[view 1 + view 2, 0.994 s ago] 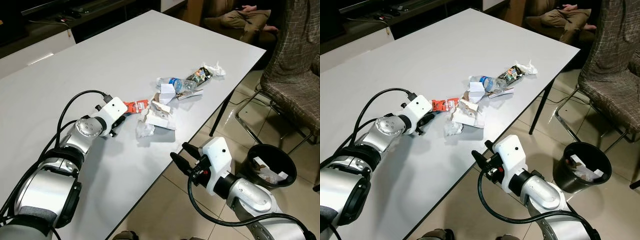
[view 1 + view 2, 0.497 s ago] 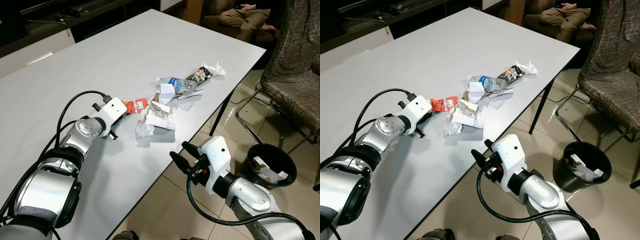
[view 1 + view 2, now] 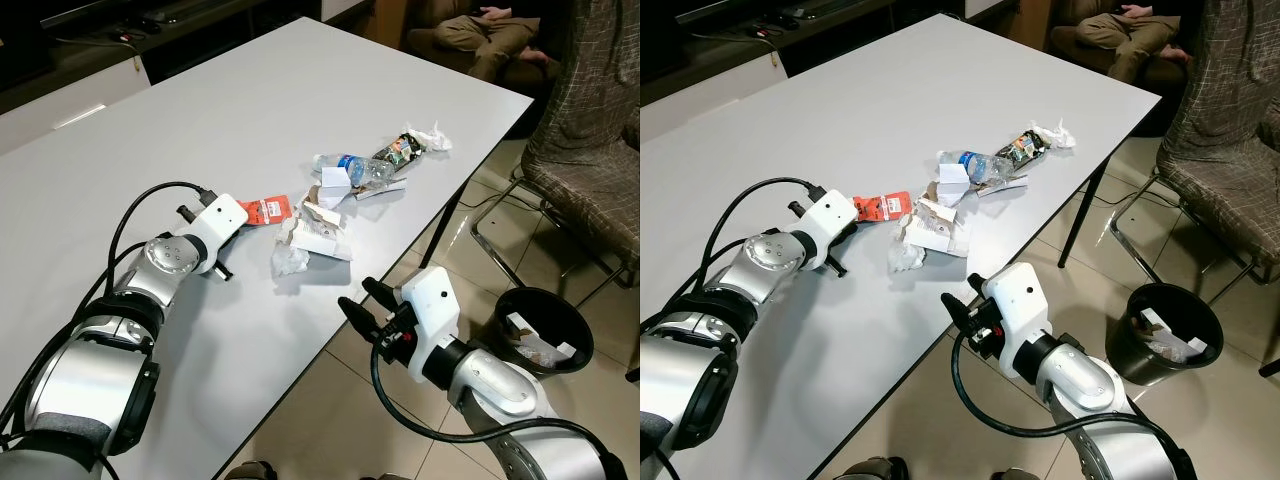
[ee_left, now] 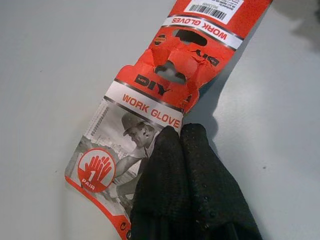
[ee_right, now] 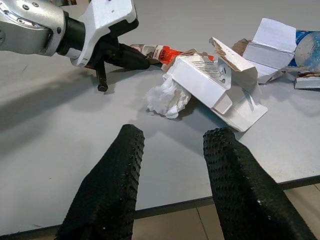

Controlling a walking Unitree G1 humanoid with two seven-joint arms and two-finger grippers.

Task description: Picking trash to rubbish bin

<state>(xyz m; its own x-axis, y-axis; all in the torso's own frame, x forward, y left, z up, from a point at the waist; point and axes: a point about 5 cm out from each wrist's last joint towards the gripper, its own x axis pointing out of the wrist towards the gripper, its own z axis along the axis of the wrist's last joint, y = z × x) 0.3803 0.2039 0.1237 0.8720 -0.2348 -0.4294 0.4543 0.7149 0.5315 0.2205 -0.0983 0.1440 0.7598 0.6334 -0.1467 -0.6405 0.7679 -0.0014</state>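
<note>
A pile of trash lies near the table's right edge: a red work-gloves card (image 3: 268,208), a torn white carton (image 3: 322,233), a crumpled tissue (image 3: 291,261), a plastic bottle (image 3: 360,168) and a snack wrapper (image 3: 400,150). My left gripper (image 3: 240,216) lies low on the table, shut on the red card's (image 4: 150,100) near end; its fingers (image 4: 185,170) are pressed together over the print. Just off the table's edge, my right gripper (image 3: 362,302) is open and holds nothing. It points at the carton (image 5: 215,85) and tissue (image 5: 167,97).
A black rubbish bin (image 3: 543,330) with some trash in it stands on the tiled floor at the right. A chair (image 3: 585,150) is beyond it, and a person (image 3: 480,25) sits at the back. The white table (image 3: 150,130) stretches away to the left.
My left wrist has turned a little and drawn back slightly to the left, with the red card following. My right gripper has barely moved.
</note>
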